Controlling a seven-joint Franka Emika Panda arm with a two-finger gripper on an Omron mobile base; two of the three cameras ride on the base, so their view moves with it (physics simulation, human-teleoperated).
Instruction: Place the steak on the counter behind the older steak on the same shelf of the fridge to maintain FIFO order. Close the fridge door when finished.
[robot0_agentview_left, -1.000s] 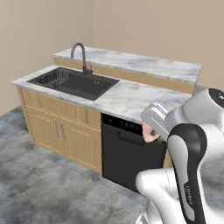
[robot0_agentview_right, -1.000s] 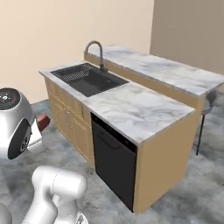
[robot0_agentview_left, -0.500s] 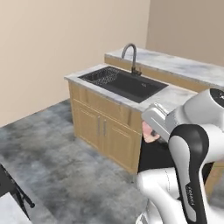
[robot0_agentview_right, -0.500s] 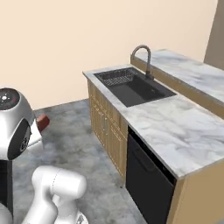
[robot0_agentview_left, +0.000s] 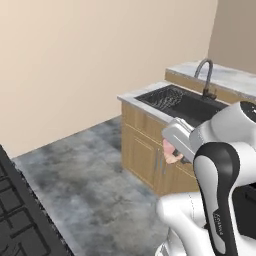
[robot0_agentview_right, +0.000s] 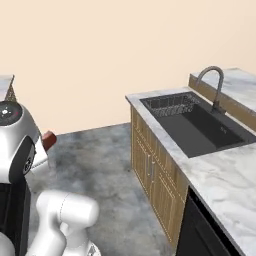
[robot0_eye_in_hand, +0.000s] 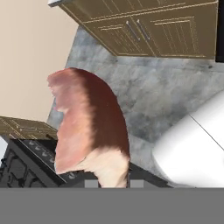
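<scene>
My gripper (robot0_agentview_left: 176, 146) is shut on the steak (robot0_agentview_left: 171, 152), a pink-red slab with a pale fat edge, and holds it in the air in front of my arm. Seen from the hand, the steak (robot0_eye_in_hand: 87, 127) stands upright mid-frame over the grey floor, its pale end between the fingertips. From the right base camera a red corner of the steak (robot0_agentview_right: 48, 139) pokes out beside my arm. The marbled counter (robot0_agentview_right: 220, 175) with wooden fronts lies to the right, apart from the gripper. The fridge, its door and the older steak are out of view.
A dark sink (robot0_agentview_left: 187, 104) with a curved tap (robot0_agentview_left: 206, 75) is set in the counter. A black dishwasher front (robot0_agentview_right: 200, 235) sits under it. A dark gridded appliance (robot0_agentview_left: 20, 220) stands at the lower left. Bare grey floor (robot0_agentview_left: 85, 165) and a beige wall (robot0_agentview_left: 90, 60) lie ahead.
The whole scene has slid to the right in both base views: the base has turned left, away from the counter. The steak stays in the shut gripper, unmoved relative to the arm.
</scene>
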